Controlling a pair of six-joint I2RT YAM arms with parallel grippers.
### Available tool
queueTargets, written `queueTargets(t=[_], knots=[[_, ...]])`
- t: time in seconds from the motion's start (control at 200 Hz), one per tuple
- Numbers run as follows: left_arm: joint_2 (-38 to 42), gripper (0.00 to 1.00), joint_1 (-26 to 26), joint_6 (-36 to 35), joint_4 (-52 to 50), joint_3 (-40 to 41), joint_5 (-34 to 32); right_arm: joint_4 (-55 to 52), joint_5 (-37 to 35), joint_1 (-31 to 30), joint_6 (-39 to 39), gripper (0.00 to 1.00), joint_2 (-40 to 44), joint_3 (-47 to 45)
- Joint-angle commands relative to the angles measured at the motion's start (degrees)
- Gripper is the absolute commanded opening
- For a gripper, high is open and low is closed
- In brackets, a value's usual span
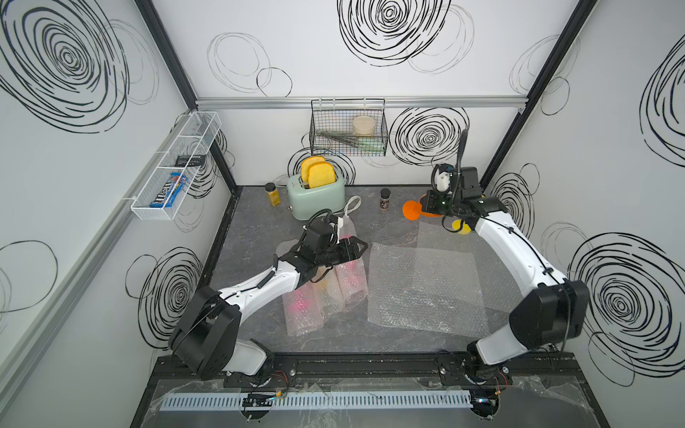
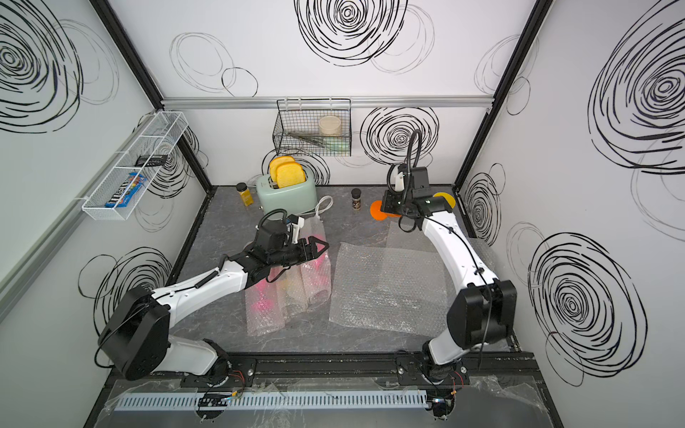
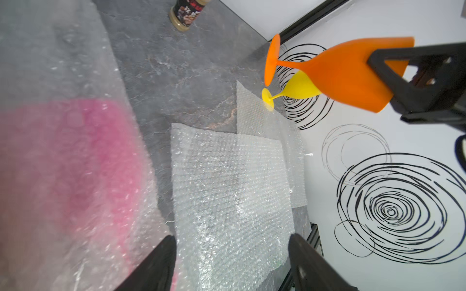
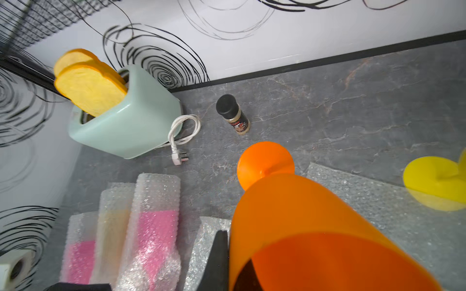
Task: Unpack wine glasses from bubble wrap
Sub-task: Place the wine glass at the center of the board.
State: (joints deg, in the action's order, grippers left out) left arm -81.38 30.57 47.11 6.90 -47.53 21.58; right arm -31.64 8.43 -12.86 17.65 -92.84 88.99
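While right end effector [image 3: 378, 61] is clamping sideways orange glass [image 3: 335, 75], left end effector [image 3: 232, 241] gaping: foot is needing turning down onto bench [image 3: 189, 63], clear of yellow glass [image 3: 300, 88].

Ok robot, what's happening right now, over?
Left gripper open above wrapped tubes. Right gripper shut on orange goblet, aloft. Three tubes unopened. Spice jar near its foot.
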Motion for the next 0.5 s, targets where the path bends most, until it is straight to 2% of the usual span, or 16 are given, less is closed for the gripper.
queueTargets(t=[0.0, 0.19, 0.385, 0.495], knots=[[2.3, 0.75, -1.0, -1.1, 0.1, 1.8, 0.1, -9.3, -6.2, -1.3, -5.2, 0.02, -7.0, 8.9], [3.9, 0.75, -2.9, -1.7, -0.7, 3.4, 0.5, -15.2, -7.3, -2.4, -7.0, 0.03, -18.1, 22.9], [4.7, 0.75, -3.8, -2.0, -1.1, 4.3, 0.7, -24.1, -10.5, -2.6, -8.7, 0.03, -30.9, 41.1], [5.2, 0.75, -4.3, -2.0, -1.2, 4.7, 0.8, -26.7, -11.6, -2.5, -9.8, 0.03, -35.9, 46.9]])
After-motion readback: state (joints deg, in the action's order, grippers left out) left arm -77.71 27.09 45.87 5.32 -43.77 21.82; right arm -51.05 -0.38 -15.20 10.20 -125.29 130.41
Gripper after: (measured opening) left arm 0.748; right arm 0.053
